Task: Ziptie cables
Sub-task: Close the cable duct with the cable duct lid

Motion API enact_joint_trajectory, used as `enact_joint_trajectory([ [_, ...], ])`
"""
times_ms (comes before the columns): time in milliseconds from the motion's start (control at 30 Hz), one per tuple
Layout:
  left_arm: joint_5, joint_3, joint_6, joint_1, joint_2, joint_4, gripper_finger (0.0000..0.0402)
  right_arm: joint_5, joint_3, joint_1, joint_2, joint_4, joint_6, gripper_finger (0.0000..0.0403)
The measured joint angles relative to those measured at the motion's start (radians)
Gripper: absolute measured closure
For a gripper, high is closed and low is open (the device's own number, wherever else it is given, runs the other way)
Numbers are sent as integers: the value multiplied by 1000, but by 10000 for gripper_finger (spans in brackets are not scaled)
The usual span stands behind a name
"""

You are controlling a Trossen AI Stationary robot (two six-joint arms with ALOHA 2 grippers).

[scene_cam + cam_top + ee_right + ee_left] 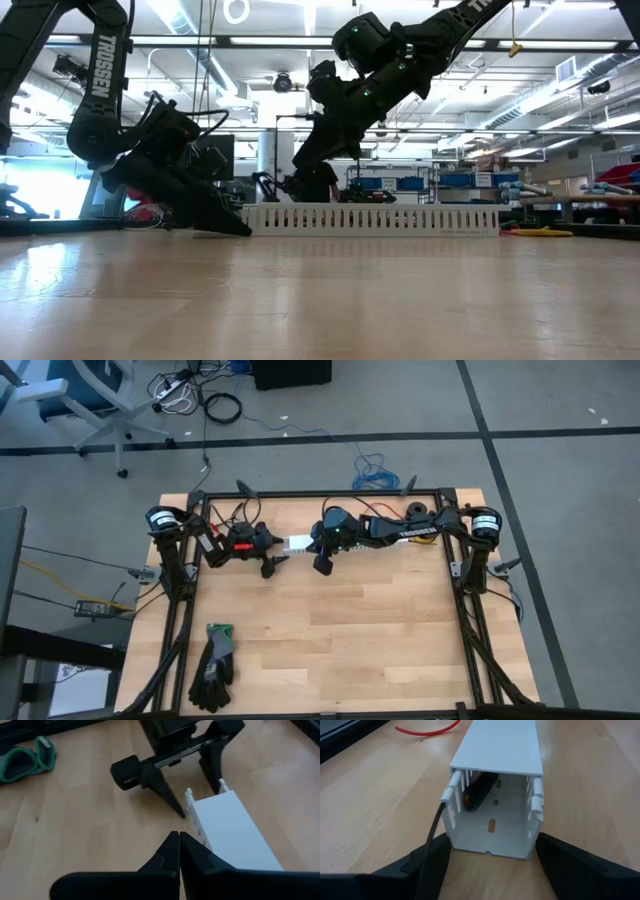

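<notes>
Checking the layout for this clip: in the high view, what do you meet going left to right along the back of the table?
Left gripper, jaws open at the channel's end → white slotted channel → right gripper, shut beside it. The glove lies nearer, off this line.

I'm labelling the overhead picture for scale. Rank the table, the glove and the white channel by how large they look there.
1. Table, by far.
2. Glove.
3. White channel; only a short piece shows between the arms, so its rank is unsure.
</notes>
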Motion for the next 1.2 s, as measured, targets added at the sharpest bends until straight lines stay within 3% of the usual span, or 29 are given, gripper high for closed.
enact_joint_trajectory([
  [200, -8, 3, 2, 0, 0, 14, 128, -2, 0, 0, 0, -2, 0, 403],
  [433, -7, 32, -45, -1, 1, 13, 138, -3, 0, 1, 0, -8, 0, 403],
  [900, 33, 34, -55, 0, 0, 11, 133, -3, 0, 1, 0, -10, 0, 403],
  [1200, 42, 35, -51, 0, 0, 12, 100, -3, 0, 1, 0, -11, 0, 403],
])
